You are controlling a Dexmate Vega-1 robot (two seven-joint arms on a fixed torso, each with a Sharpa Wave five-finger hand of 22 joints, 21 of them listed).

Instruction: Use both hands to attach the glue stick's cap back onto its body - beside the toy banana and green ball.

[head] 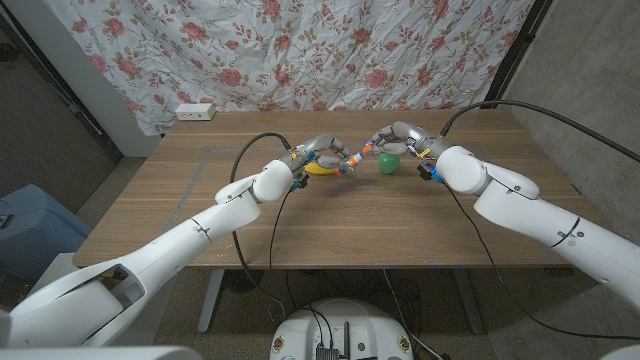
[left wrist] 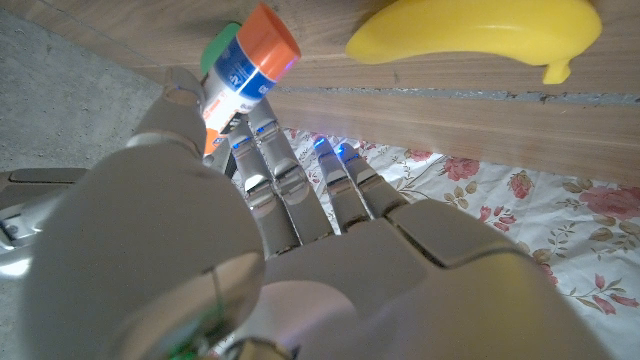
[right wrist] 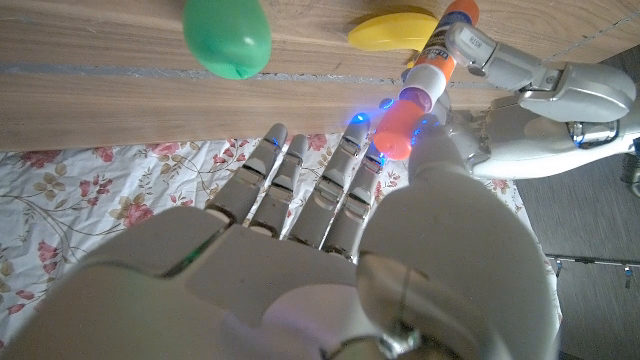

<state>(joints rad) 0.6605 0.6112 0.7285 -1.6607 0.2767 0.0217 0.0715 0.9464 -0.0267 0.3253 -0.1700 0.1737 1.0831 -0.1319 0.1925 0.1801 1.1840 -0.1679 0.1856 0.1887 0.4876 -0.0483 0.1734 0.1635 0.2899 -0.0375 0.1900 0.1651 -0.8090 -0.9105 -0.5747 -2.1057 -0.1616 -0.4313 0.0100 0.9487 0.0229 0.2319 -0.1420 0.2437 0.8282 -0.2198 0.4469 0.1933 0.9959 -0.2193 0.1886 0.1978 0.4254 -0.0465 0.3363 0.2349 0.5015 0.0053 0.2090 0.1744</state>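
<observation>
Glue stick: held above the counter, just in front of the banana and beside the green ball.
Glue stick axis: its long axis runs across the counter from the left robot hand toward the right one, tilted, the open end aimed at the cap.
Glue stick in the left wrist view: white and blue label with orange ends; the writing is too blurred to read.
Cap: orange, held in line with the glue stick's end; whether they touch, I cannot tell.
Left robot hand: fingers closed around the glue stick's body, grasping it over the banana.
Right robot hand: thumb and a finger pinch the cap, the other fingers reach out above the green ball.
Banana: yellow toy, lying on the counter just behind the glue stick, touching neither robot hand as far as can be seen.
Green ball: on the counter, just beside the banana, under the right robot hand's fingers.
Backdrop: a flowered cloth hangs well behind the banana.
</observation>
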